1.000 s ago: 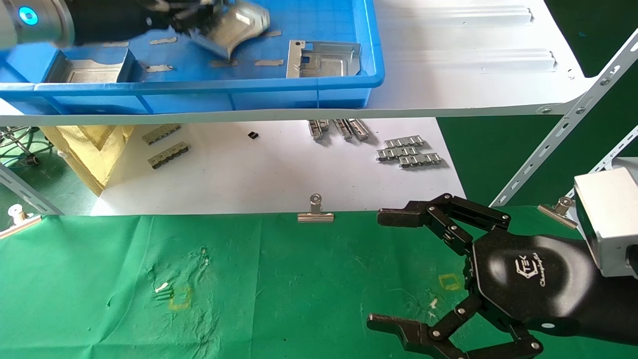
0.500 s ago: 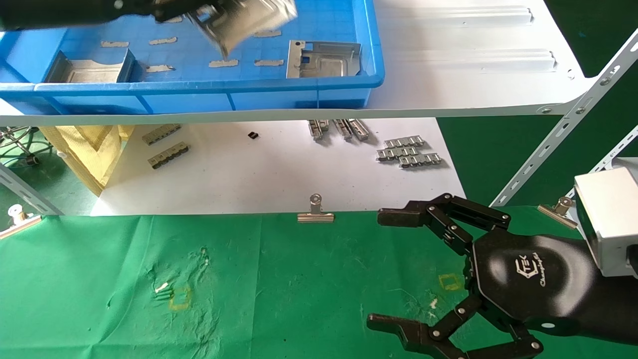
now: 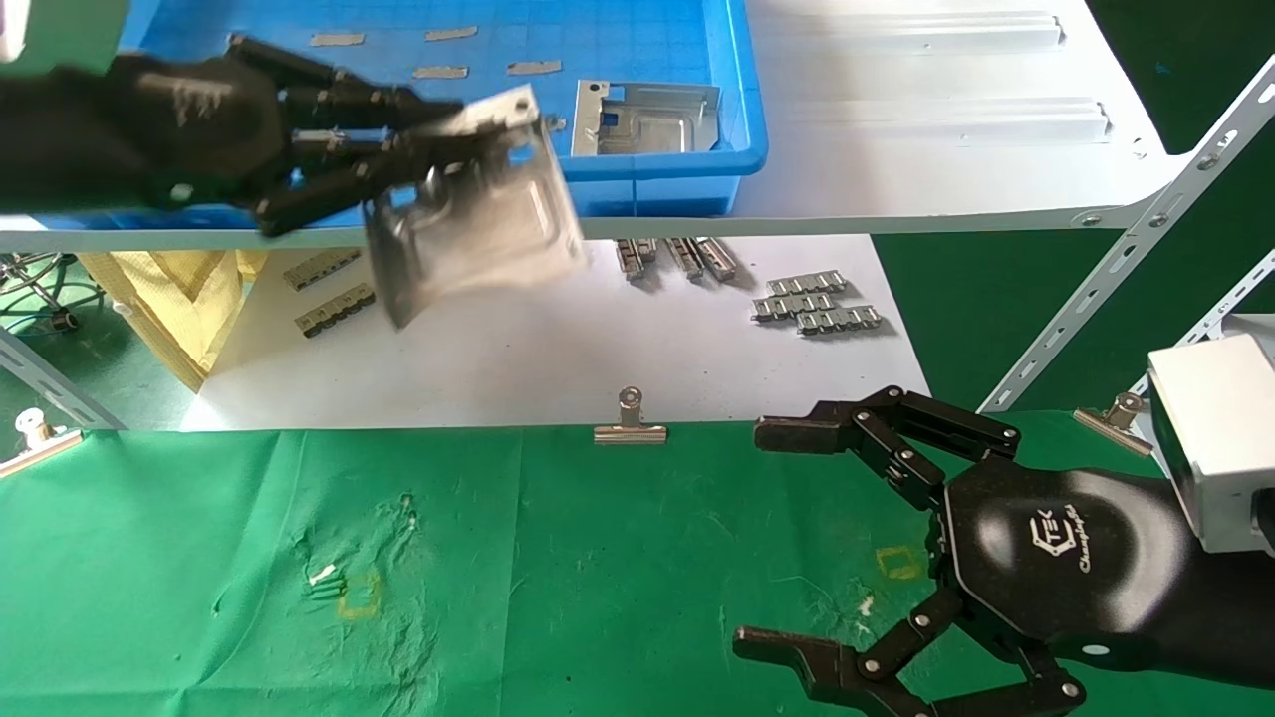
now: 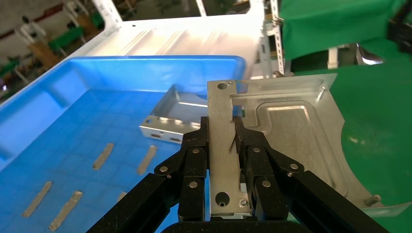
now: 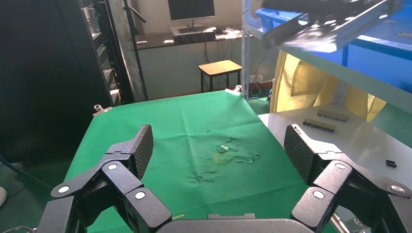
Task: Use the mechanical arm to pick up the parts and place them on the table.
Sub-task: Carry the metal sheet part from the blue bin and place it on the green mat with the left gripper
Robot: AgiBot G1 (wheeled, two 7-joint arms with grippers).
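In the upper left of the head view, the left gripper [image 3: 438, 149] is closed on one edge of a shiny metal part [image 3: 478, 214], with a finger [image 4: 194, 160] pressing on each side of the folded edge. The part hangs in the air in front of the blue tray [image 3: 732, 90], tilted, with its long axis going down and to the left. A second part [image 3: 642, 119] lies flat in the tray. At the lower right, the right gripper [image 3: 787, 538] hovers over the green table [image 3: 548, 578] with its fingers spread wide, holding nothing.
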